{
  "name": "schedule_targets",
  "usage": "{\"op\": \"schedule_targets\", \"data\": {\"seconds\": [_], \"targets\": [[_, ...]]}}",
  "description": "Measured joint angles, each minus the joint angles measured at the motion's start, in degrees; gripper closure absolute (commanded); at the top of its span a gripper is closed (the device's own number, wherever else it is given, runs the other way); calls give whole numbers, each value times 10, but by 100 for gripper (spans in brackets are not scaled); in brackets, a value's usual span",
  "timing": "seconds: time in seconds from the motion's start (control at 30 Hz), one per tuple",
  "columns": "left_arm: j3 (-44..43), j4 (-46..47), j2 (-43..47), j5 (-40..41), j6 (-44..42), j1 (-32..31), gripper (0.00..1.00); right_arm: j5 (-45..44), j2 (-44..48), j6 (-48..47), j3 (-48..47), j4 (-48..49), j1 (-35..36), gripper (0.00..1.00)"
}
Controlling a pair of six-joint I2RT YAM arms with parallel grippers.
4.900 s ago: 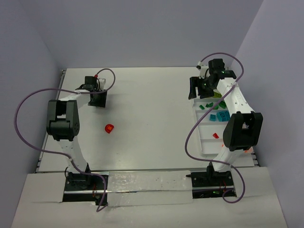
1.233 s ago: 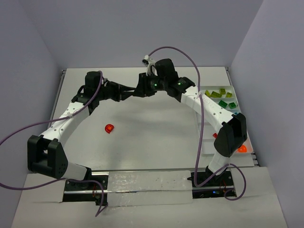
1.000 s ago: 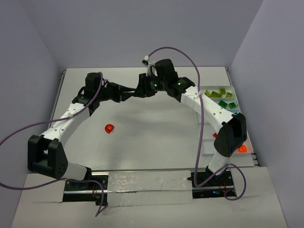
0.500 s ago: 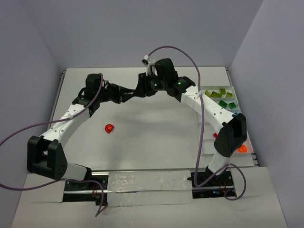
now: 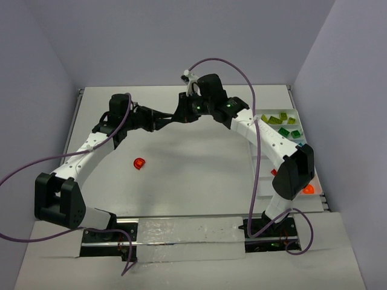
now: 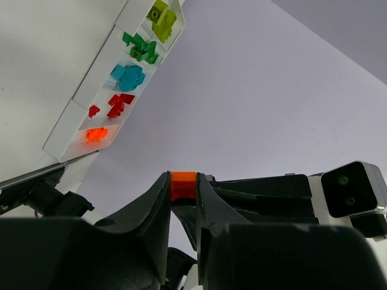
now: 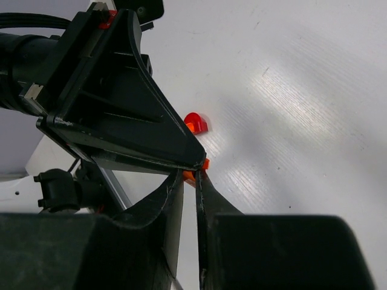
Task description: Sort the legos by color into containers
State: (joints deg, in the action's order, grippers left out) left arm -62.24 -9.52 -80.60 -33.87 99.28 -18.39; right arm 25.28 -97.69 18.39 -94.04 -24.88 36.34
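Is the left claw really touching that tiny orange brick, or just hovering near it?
Touching. The left wrist view shows the orange brick pinched between both fingers of the left gripper, with no gap on either side.

Top view: high at the near edge, looking down over the tabletop (image 5: pixel 199 157). Left wrist view: tight behind left hand (image 6: pixel 183 181), facing tray (image 6: pixel 60 130). Right wrist view: tight behind right hand (image 7: pixel 189 177), facing tabletop. Both wrist views share orange brick (image 6: pixel 182 186) at fingertips.
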Motion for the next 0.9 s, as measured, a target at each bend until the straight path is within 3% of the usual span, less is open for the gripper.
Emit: {"op": "schedule_targets", "data": {"seconds": [0.03,0.1,0.13,0.17,0.33,0.5,0.73,0.9], "targets": [[0,0,0,0,-1,0,81,0,0,0,0,0,0,100],[0,0,0,0,-3,0,38,0,0,0,0,0,0,100],[0,0,0,0,-5,0,11,0,0,-1,0,0,0,100],[1,2,0,0,-11,0,3,-1,1,-1,2,2,0,100],[-1,-9,4,-7,-58,12,1,-9,15,-15,30,13,-5,100],[-35,-57,5,12,-213,87,1,-5,81,-51,113,9,-58,100],[-82,-103,44,110,-499,116,1,-7,206,-170,227,-83,-251,100],[-69,-105,90,133,-635,115,1,-22,261,-292,297,-186,-371,100]]}}
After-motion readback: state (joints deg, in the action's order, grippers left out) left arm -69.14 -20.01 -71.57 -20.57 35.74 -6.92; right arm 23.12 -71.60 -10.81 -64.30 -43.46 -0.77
